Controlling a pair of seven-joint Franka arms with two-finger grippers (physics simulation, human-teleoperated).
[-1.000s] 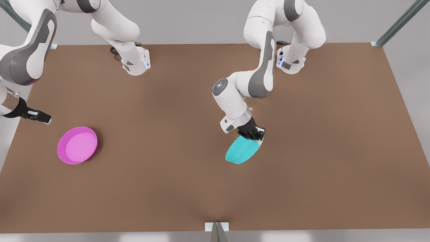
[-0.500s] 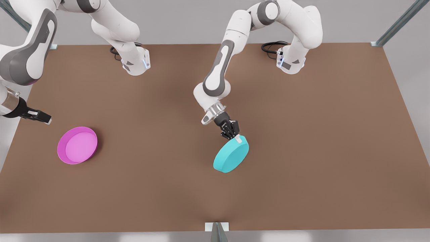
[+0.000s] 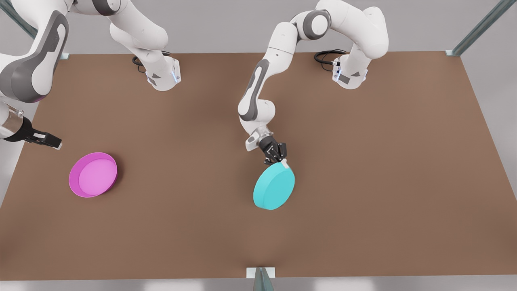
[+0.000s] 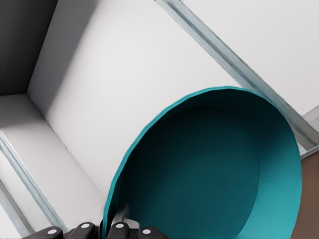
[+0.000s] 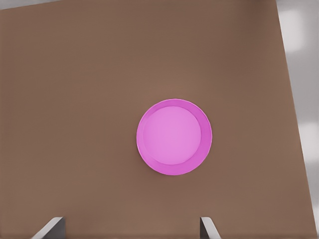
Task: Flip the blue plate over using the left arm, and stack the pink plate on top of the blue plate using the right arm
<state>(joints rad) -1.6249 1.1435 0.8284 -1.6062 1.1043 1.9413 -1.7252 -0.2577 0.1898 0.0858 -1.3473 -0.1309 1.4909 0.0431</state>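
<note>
Left gripper clamped on blue plate rim at its 1 o'clock, base-up for flipping; right gripper, fingers apart, waits at 10 o'clock of pink plate.

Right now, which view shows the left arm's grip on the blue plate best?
The left wrist view: the left gripper pinches the blue plate by its rim, hollow side facing the camera. The front view shows its base turned up, jaws at the rim.
</note>
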